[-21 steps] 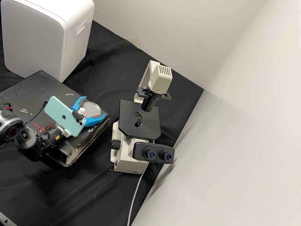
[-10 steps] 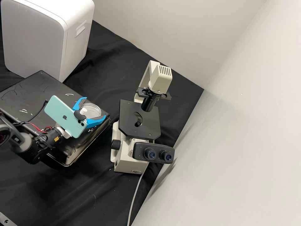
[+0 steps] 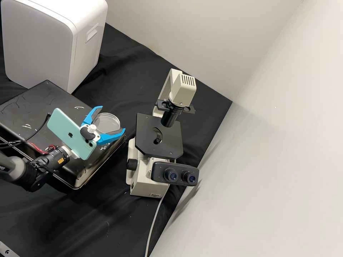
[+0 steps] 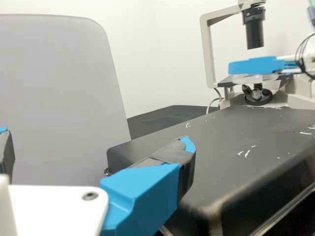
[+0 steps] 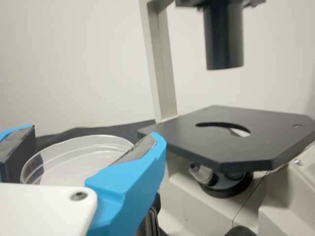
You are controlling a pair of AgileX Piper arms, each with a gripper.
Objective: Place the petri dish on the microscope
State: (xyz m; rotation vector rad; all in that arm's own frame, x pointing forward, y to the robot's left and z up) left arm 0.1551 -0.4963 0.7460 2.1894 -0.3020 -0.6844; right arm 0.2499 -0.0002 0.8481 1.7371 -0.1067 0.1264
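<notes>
The right claw (image 3: 110,120) is clamped on the dish (image 3: 106,122), which sits level between its fingers, likely so it goes flat onto the stage (image 3: 159,134) just ahead.

White boxy appliance (image 3: 53,39) stands at the desk's far left corner, rounded edges, with a recessed panel on its side. Just in front of it lies a flat black case (image 3: 32,107), its lid scuffed with white marks and its corner touching or nearly touching the appliance. A creased black cloth (image 3: 89,214) covers the desk. A grey cable (image 3: 154,221) runs down over the cloth's near edge. Plain light walls (image 3: 286,125) stand behind and to the right.
</notes>
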